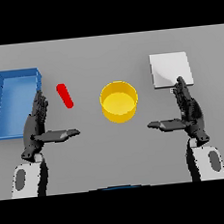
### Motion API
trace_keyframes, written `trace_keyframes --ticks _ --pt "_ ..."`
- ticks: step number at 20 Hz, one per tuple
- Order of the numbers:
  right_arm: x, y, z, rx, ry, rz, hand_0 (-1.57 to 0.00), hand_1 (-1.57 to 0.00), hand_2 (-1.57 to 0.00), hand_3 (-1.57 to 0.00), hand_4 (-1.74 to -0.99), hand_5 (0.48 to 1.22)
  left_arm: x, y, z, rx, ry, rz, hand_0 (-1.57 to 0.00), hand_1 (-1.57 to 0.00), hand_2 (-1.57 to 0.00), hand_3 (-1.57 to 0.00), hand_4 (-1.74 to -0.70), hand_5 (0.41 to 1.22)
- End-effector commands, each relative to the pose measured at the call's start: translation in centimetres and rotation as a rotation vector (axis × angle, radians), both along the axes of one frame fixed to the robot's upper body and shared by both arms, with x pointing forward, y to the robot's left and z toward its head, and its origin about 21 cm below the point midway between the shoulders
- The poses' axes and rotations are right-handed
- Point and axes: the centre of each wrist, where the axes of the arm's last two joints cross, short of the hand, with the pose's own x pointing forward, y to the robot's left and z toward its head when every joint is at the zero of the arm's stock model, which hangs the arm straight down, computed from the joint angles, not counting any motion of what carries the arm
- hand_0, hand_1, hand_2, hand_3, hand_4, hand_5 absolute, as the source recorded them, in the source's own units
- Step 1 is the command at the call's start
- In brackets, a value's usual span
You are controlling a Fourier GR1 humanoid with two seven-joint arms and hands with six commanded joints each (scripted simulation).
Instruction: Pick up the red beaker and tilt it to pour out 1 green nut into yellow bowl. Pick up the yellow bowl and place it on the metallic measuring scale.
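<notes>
Red beaker lies tilted just ahead-right of the open, empty left hand, nearer than the right hand, likewise open.

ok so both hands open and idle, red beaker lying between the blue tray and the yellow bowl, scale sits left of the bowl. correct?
One slip: the metallic scale sits to the right of the yellow bowl, not left, as the head view shows. The rest holds: left hand and right hand are open and hold nothing, and the red beaker lies between the blue tray and the bowl.
</notes>
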Motion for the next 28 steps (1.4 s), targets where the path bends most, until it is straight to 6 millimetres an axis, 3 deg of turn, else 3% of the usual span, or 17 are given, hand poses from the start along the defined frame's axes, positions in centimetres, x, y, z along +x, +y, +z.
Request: trace_keyframes --ticks 1,6,7,9,14,21,28 --pt "0.0 0.0 0.0 0.001 -0.001 -0.001 0.00 0.00 0.00 0.00 -1.071 0.578 -0.1 0.1 0.0 0.000 -0.002 0.001 0.00 0.00 0.00 0.00 -1.14 0.660" --pt "0.1 0.4 0.2 0.001 -0.003 0.000 0.00 0.00 0.00 0.00 -1.071 0.578 -1.2 0.5 -0.2 0.002 -0.004 -0.002 0.00 0.00 0.00 0.00 -1.14 0.660" --pt "-1.0 0.0 0.5 -0.156 -0.091 0.006 0.00 0.00 0.00 0.00 -1.071 0.578 -2.4 0.8 0.4 0.083 -0.051 -0.036 0.00 0.00 0.00 0.00 -1.14 0.660" --pt "-2.3 0.8 0.9 -0.296 -0.167 0.033 0.00 0.00 0.00 0.00 -1.066 0.576 -3.7 0.4 1.5 0.159 -0.072 -0.078 0.00 0.00 0.00 0.00 -1.14 0.660" --pt "-2.5 0.9 1.4 -0.316 -0.150 0.048 0.00 0.00 0.00 0.00 -1.118 0.600 -4.4 0.5 2.8 0.199 -0.027 -0.106 0.00 0.00 0.00 0.00 -1.14 0.652" --pt "-2.7 0.8 1.4 -0.249 -0.149 0.095 0.00 0.00 0.00 0.00 -1.209 0.627 0.1 0.1 0.7 0.208 0.065 -0.114 0.00 0.00 0.00 0.00 -1.17 0.648" --pt "-2.4 0.6 1.5 -0.244 -0.156 0.092 0.00 0.00 0.00 0.00 -1.227 0.625 4.9 -0.1 -0.7 0.230 0.052 -0.145 0.00 0.00 0.00 0.00 -1.18 0.637"
